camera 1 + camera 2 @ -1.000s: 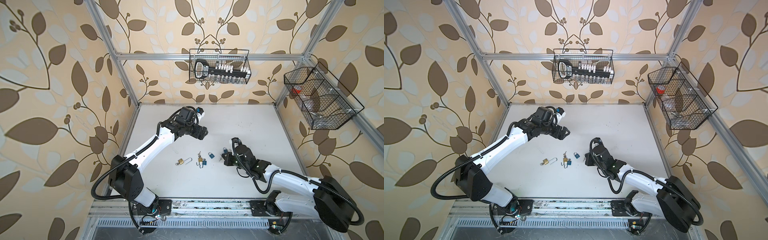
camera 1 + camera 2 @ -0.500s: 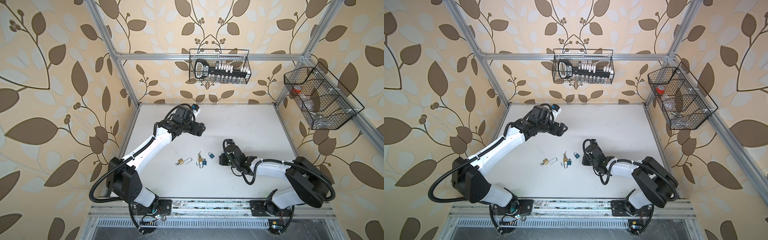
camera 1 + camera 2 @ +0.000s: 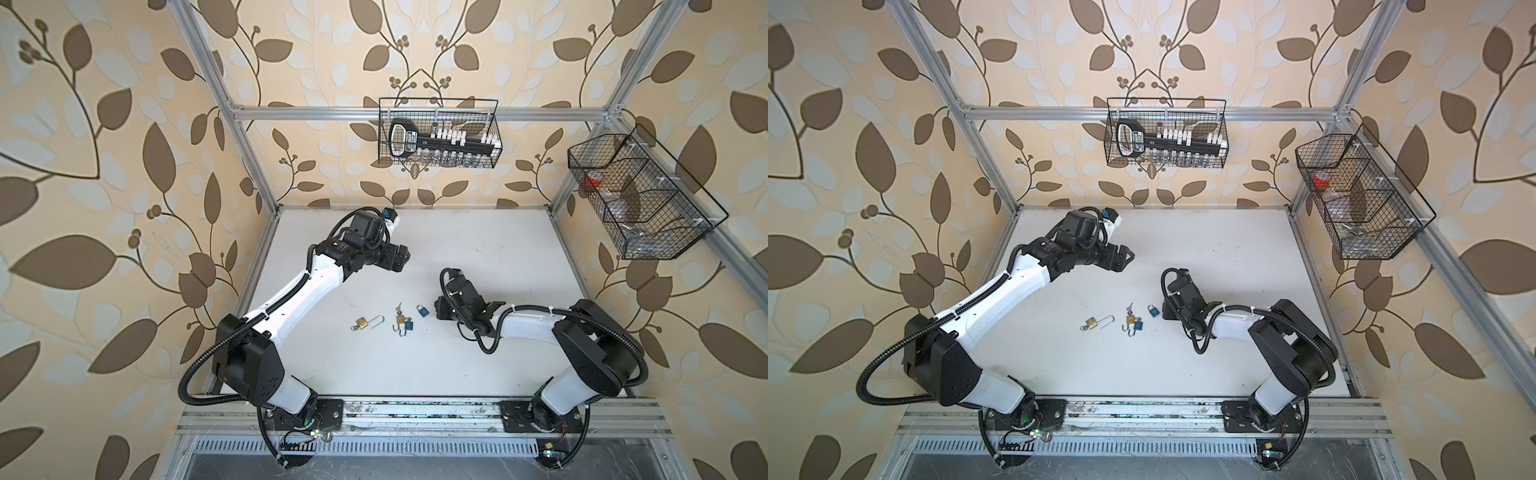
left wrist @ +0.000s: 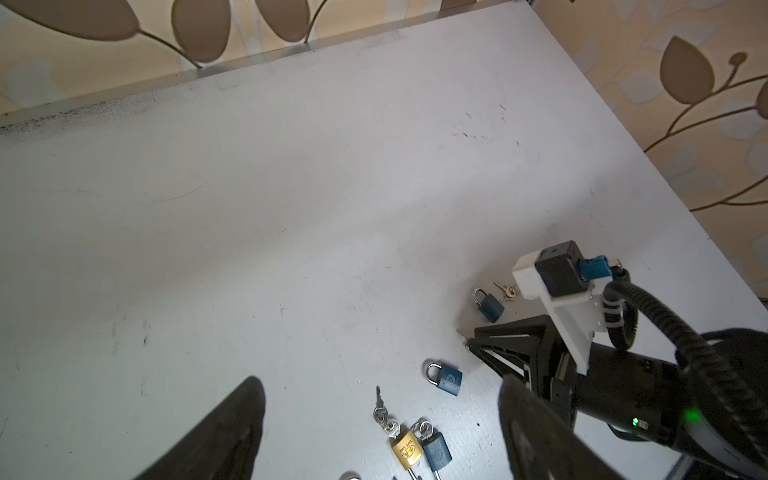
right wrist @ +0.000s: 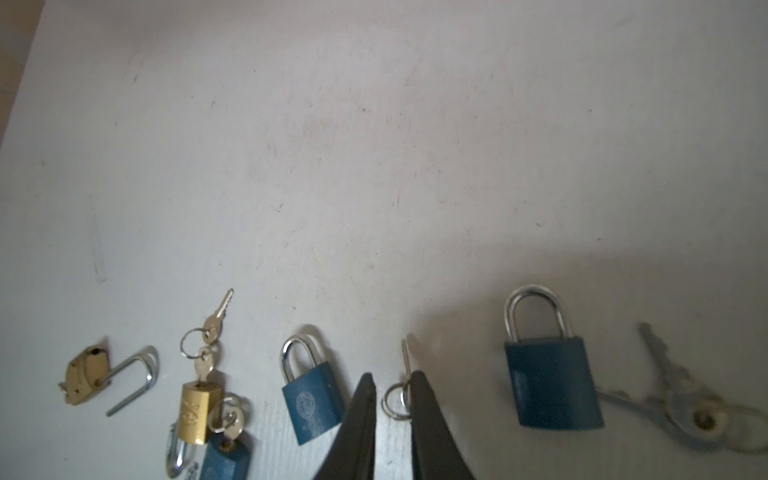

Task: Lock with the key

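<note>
The right gripper (image 5: pixel 392 374) is seen narrowly parted, with nothing clamped; the key (image 5: pixel 404 357) is found at its tips, partly in the gap, long axis pointing straight ahead. The left gripper (image 4: pixel 379 384), spread wide and empty, is held much farther off.

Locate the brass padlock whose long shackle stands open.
In both top views the open brass padlock lies on the table, on the left arm's side, leftmost of the items there, just left of the keyed brass padlock.
</note>
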Robot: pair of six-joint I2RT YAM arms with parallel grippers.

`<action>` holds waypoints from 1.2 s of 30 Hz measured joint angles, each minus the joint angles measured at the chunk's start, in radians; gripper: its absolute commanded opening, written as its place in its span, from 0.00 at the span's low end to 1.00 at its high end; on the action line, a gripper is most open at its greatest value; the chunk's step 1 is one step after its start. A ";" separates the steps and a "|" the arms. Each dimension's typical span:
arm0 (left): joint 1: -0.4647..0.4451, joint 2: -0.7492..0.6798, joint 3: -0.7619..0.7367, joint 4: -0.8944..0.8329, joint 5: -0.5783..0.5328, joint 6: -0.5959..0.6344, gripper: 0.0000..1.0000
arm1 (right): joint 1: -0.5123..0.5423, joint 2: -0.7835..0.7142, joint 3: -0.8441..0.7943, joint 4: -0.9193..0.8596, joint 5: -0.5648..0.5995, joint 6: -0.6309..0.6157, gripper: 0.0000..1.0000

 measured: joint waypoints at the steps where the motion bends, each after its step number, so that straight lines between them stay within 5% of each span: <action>1: 0.005 0.000 0.000 0.001 0.002 -0.004 0.88 | 0.000 0.000 0.001 -0.003 0.001 -0.006 0.29; 7: 0.097 0.000 -0.008 0.032 0.070 -0.068 0.87 | 0.013 -0.062 0.002 -0.032 0.025 -0.053 0.29; 16: 0.252 0.000 -0.047 0.097 0.171 -0.171 0.85 | 0.115 -0.032 0.096 -0.054 -0.016 -0.164 0.09; 36: 0.268 0.000 -0.047 0.108 0.214 -0.188 0.85 | 0.177 0.240 0.315 -0.214 -0.106 -0.234 0.08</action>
